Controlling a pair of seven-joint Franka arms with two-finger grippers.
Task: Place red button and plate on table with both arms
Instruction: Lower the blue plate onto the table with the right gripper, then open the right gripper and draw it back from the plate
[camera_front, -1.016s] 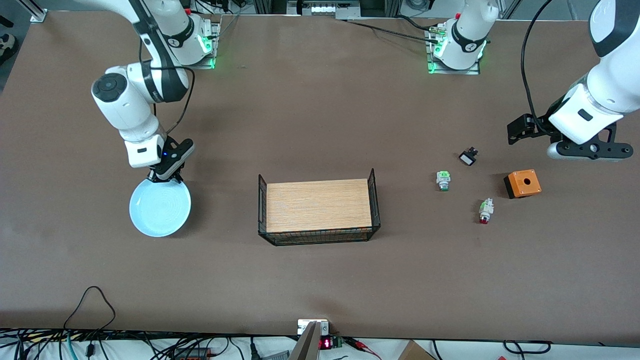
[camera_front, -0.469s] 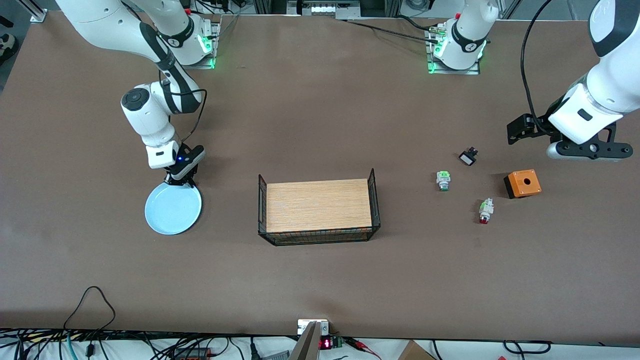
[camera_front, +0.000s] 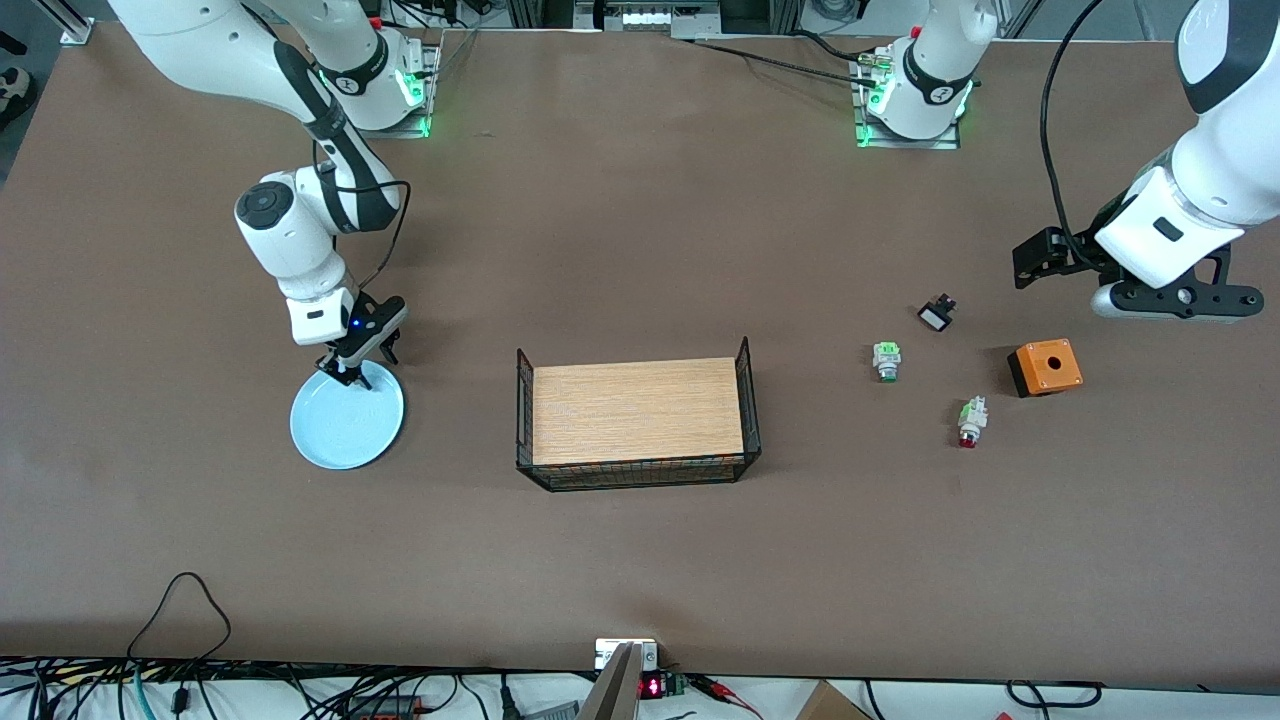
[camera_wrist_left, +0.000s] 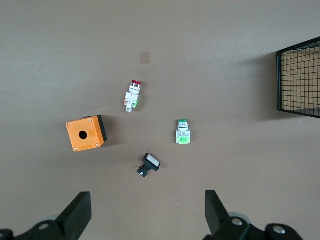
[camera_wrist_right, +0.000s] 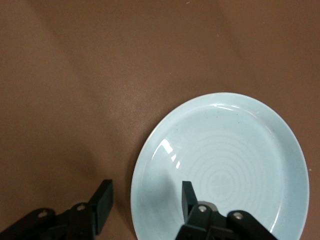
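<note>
Plate (camera_front: 347, 428) flat on surface (camera_front: 640, 560), lower left of frame; right gripper (camera_front: 357, 368) at its upper rim, fingers apart. Best lifted straight up, clear. Red button (camera_front: 968, 432) at right, on surface. Left gripper (camera_wrist_left: 145, 217) waiting, fingers apart.

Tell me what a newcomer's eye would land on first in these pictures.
The round pale-blue plate lies flat on the matte brown table toward the right arm's end, with the right pincer open over its rim. The wood-topped black wire rack stands mid-table. Toward the left arm's end sit the bright orange box with a hole and the tiny red-capped button, nearer the front camera than the box; the left pincer waits open above them.
</note>
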